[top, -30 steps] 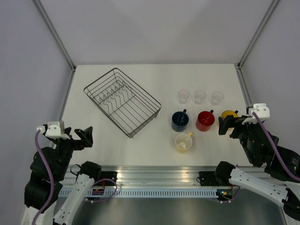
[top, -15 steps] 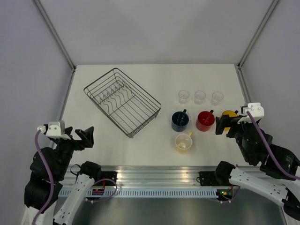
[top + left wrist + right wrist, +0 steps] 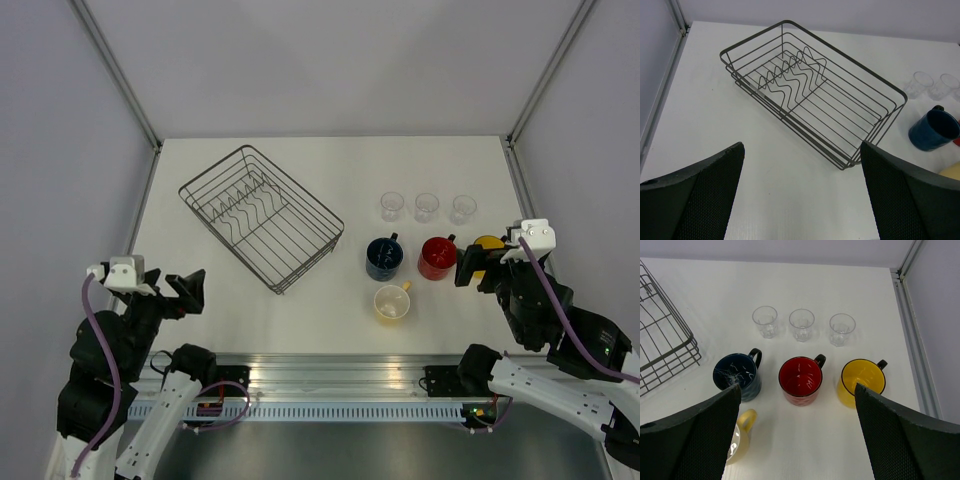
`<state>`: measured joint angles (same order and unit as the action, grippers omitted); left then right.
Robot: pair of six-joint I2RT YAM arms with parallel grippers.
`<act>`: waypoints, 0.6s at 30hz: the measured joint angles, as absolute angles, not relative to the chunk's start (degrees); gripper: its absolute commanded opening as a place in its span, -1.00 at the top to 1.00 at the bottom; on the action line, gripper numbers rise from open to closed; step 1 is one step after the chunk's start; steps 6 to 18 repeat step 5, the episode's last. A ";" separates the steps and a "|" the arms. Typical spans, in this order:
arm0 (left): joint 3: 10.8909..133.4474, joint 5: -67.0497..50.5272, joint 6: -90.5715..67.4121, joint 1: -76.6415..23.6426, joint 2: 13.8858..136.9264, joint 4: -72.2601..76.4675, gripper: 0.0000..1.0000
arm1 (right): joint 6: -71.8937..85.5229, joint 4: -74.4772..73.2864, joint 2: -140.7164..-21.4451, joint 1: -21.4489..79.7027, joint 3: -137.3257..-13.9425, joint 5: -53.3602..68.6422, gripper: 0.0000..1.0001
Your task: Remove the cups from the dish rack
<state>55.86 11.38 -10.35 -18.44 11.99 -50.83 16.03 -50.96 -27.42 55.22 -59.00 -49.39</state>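
Observation:
The dish rack [image 3: 262, 217] is a dark wire basket standing empty at the table's left-centre; it also shows in the left wrist view [image 3: 810, 100]. All the cups stand on the table to its right. There are three clear tumblers [image 3: 764, 320] [image 3: 802, 323] [image 3: 842, 328] in a far row. Nearer stand the dark blue mug [image 3: 736, 375], red mug [image 3: 801, 379] and orange-yellow mug [image 3: 860, 380]. The cream mug [image 3: 737, 440] is nearest. My right gripper [image 3: 797, 440] is open and empty above the mugs' near side. My left gripper [image 3: 802, 195] is open and empty, near the rack's front left.
Metal frame posts [image 3: 145, 215] [image 3: 520, 180] run along the table's left and right edges. The right gripper [image 3: 470, 265] partly covers the orange-yellow mug [image 3: 488, 243] in the top view. The left gripper [image 3: 185, 292] hangs by the table's near left edge.
My right gripper has moved a little to the left, toward the mugs. My left arm has shifted only slightly. The cups and rack have not moved.

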 measured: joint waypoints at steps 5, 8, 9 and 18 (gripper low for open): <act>55.86 11.31 -10.35 -18.44 11.99 -50.41 -0.99 | 16.05 -50.81 -27.42 55.22 -58.92 -49.39 -0.96; 55.86 11.31 -10.35 -18.44 11.99 -50.41 -0.99 | 16.05 -50.81 -27.42 55.22 -58.92 -49.39 -0.96; 55.86 11.31 -10.35 -18.44 11.99 -50.41 -0.99 | 16.05 -50.81 -27.42 55.22 -58.92 -49.39 -0.96; 55.86 11.31 -10.35 -18.44 11.99 -50.41 -0.99 | 16.05 -50.81 -27.42 55.22 -58.92 -49.39 -0.96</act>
